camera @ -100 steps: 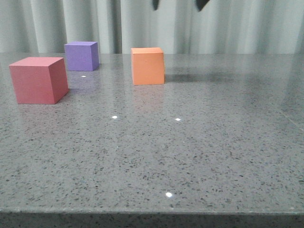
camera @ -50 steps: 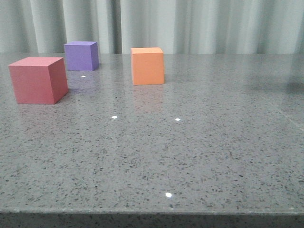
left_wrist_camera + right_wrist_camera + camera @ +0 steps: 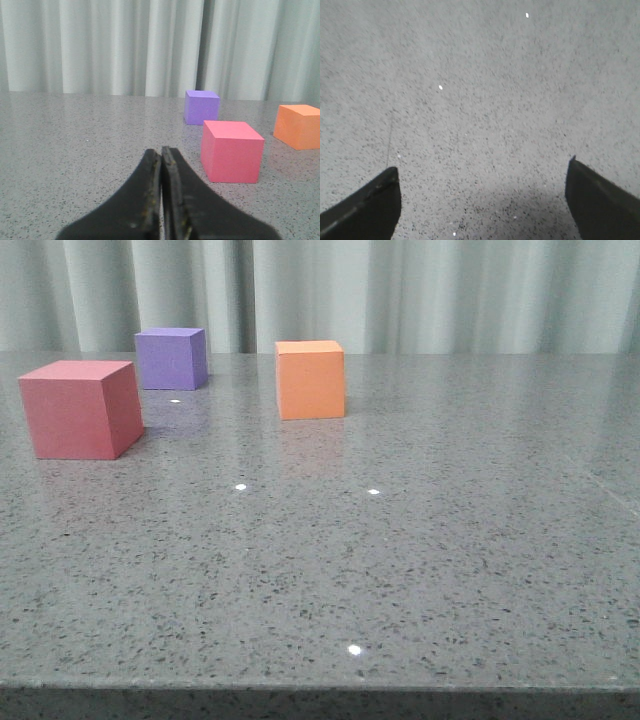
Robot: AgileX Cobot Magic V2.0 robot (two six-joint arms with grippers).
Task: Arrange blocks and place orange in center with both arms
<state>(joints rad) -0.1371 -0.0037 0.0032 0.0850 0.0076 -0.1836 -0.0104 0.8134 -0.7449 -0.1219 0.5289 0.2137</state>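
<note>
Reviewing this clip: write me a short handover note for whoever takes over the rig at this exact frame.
Left hand: shut, empty, low over the table, facing the cubes.
Right hand: open, empty, above bare table; no cube in its view.
Cubes, front view: red-pink cube nearest at left, purple cube behind it, orange cube to the right of both, further back than the red-pink one. All stand on the table, apart from one another.
Done: the orange cube stands midway across the table's width, and the gripper has drawn back from it; no cube is held.
Left: probably nothing; the orange cube sits in the middle of the table's width, so the arrangement looks finished.

Black left gripper, black angular right gripper
</note>
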